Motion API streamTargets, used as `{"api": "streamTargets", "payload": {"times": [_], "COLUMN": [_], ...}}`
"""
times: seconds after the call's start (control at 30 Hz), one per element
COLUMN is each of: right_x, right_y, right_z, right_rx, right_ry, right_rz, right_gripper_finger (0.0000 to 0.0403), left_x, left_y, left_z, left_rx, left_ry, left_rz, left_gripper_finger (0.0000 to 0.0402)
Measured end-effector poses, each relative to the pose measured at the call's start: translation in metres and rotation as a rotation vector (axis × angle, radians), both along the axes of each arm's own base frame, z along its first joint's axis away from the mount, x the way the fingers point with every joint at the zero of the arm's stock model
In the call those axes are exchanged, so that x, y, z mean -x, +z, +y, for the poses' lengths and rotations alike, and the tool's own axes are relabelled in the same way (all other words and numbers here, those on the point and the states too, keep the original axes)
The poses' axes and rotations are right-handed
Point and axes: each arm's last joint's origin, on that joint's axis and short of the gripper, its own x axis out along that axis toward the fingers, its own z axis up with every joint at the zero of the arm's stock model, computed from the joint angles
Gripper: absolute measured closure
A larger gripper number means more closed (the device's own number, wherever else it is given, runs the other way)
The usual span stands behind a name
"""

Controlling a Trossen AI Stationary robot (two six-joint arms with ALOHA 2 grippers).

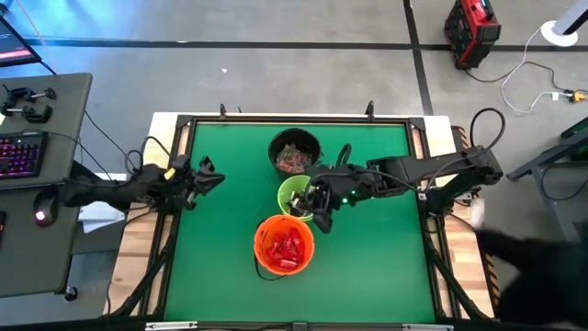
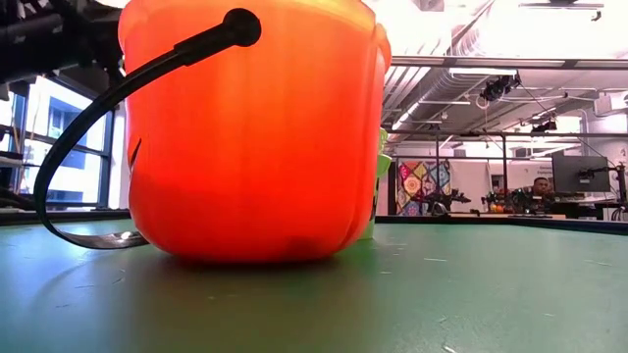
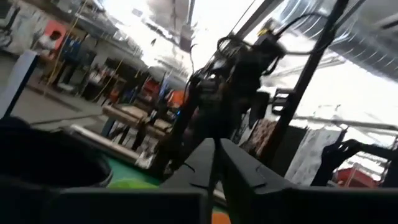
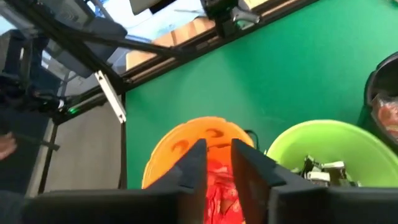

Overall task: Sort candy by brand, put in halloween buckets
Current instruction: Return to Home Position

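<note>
Three halloween buckets stand upright on the green table (image 1: 386, 267), in a row from far to near. The black one (image 1: 296, 150) holds dark and red candy (image 1: 294, 160). The lime green one (image 1: 292, 193) holds silvery candy (image 4: 323, 168), and the orange one (image 1: 284, 245) holds red candy (image 1: 287, 246). My right gripper (image 4: 219, 155) hovers above the orange and green buckets (image 1: 317, 210). A narrow gap shows between its fingers, with nothing in it. My left gripper (image 1: 213, 176) is shut and empty (image 3: 217, 158), drawn back at the table's left edge and pointing up into the room.
The orange bucket's thin black handle (image 2: 88, 147) hangs down its side, with its end on the table. A dark frame (image 1: 175, 230) runs round the table. A desk with a keyboard (image 1: 18, 152) stands to the left. Bare green table lies near and to the right.
</note>
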Motion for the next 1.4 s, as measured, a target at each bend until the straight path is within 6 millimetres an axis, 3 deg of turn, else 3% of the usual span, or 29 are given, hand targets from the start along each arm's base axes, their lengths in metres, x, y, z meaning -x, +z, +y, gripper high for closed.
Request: {"api": "streamTargets", "payload": {"times": [0.17, 0.47, 0.63, 0.77, 1.0, 1.23, 1.4], "right_x": [0.005, 0.026, 0.062, 0.107, 0.168, 0.191, 0.201], "right_y": [-0.005, -0.018, -0.002, -0.005, -0.061, -0.126, -0.148], "right_z": [0.004, 0.013, 0.003, -0.009, -0.027, -0.046, -0.059], "right_rx": [-0.017, 0.070, 0.096, 0.071, -0.004, 0.024, 0.060], "right_ry": [0.060, 0.158, 0.192, 0.178, 0.141, 0.077, 0.067], "right_rz": [0.074, 0.284, 0.294, 0.189, -0.134, -0.400, -0.579], "right_gripper_finger": [0.0394, 0.0401, 0.0402, 0.0402, 0.0403, 0.0403, 0.0403], "left_x": [0.000, -0.004, -0.004, -0.004, -0.004, -0.004, -0.004], "left_y": [-0.001, -0.016, -0.020, -0.021, -0.021, -0.021, -0.021], "left_z": [0.000, -0.001, -0.001, -0.001, -0.001, -0.001, -0.001], "left_rx": [-0.015, 0.042, 0.061, 0.062, 0.062, 0.061, 0.061], "left_ry": [-0.039, -0.084, -0.087, -0.086, -0.086, -0.086, -0.086], "left_rz": [0.009, 0.168, 0.208, 0.224, 0.225, 0.225, 0.224], "left_gripper_finger": [0.0392, 0.0401, 0.0399, 0.0398, 0.0398, 0.0398, 0.0398]}}
